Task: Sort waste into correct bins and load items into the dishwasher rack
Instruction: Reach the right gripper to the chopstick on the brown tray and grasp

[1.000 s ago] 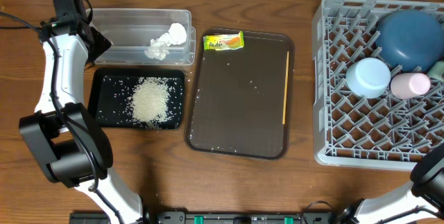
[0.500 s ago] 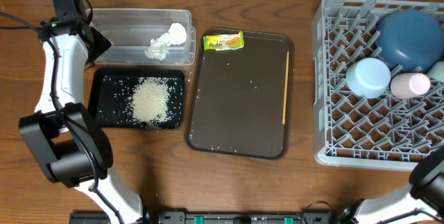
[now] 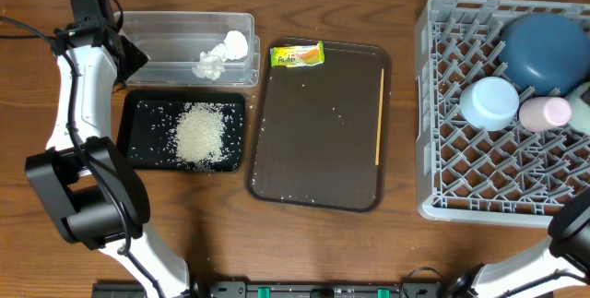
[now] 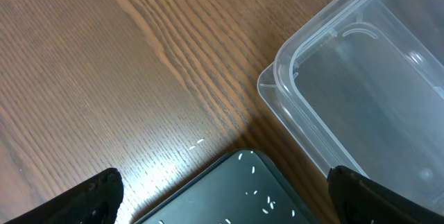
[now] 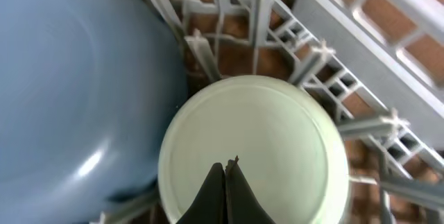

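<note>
right tool (image 5: 225, 177) pressed together over pale bowl (image 5: 263, 134); left tool (image 4: 229, 207) spread near tub (image 4: 361, 92)

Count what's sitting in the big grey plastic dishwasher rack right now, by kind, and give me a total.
Large dark blue bowl: 1
Pale blue round bowl, pale greenish round bowl: 2
Pink-and-white cup: 1
Total: 4

bowls, cup (image 3: 546, 113) crowd rack (image 3: 479, 173) far side, near lattice free

Bright even light, soft shadows, faint glare on clear tub (image 4: 374, 106)
</note>
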`<state>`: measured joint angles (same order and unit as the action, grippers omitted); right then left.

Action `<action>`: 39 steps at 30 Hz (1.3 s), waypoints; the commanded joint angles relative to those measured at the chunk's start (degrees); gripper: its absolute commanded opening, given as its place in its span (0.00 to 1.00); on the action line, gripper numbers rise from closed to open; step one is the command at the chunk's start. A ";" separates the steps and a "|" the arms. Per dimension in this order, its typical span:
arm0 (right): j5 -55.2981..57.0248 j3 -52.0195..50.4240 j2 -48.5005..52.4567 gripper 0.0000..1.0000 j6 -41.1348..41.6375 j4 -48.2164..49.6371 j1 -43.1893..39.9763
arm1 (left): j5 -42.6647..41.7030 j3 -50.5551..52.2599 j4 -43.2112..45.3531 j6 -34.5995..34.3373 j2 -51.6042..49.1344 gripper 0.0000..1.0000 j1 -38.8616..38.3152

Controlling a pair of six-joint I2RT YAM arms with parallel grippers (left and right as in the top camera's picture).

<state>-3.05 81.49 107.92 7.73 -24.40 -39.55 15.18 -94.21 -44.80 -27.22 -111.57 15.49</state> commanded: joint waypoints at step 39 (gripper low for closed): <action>0.26 0.24 -6.27 0.99 9.35 -15.85 62.69 | 0.33 -0.02 -0.15 -0.52 -0.50 0.96 0.09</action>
<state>-5.87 81.58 99.18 16.93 -40.82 21.37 15.18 -94.21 -44.80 -27.22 -111.57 15.49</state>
